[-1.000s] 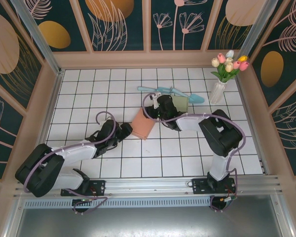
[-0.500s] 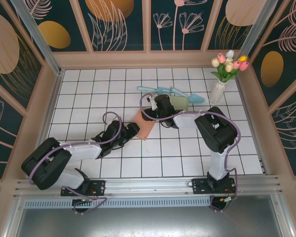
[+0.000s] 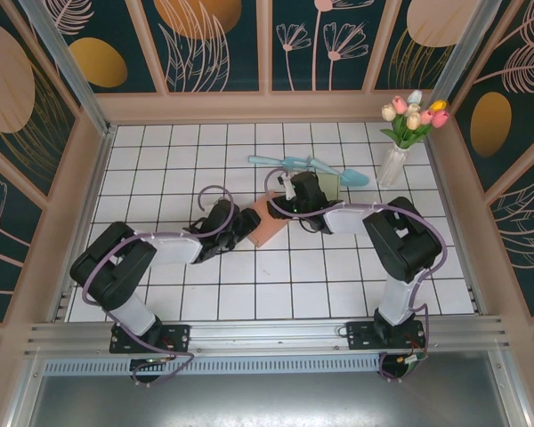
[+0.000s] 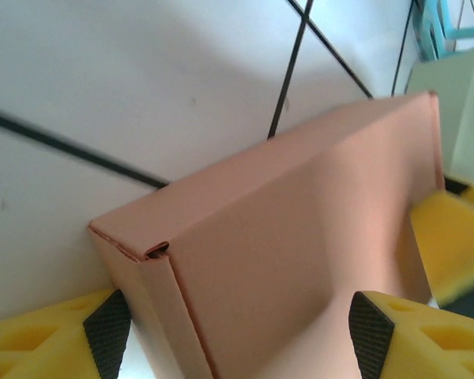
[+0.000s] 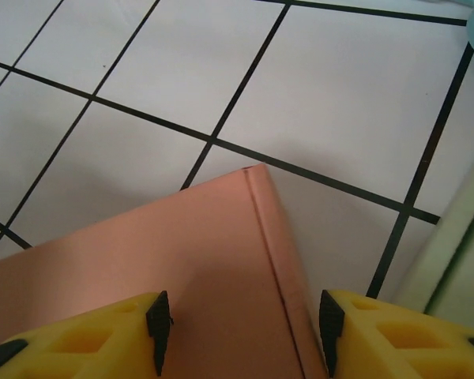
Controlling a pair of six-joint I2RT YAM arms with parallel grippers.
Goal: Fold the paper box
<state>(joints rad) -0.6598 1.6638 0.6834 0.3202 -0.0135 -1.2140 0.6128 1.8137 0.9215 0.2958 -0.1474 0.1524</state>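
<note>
Top external: pink paper box (image 3: 267,224) mid white tiled table (image 3: 160,160). Left gripper (image 3: 242,222) at its 8 o'clock, right gripper (image 3: 285,206) at 2 o'clock, both spread around it; squeezing or loose, cannot tell.

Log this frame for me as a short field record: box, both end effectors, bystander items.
paper box: salmon, lying on the tiled table near its middle
left end effector: at the box's left end, jaws astride it; contact unclear
right end effector: over a box corner, jaws astride it; contact unclear
other items: vase of tulips far right; blue garden tools and pale green card beyond the box
</note>
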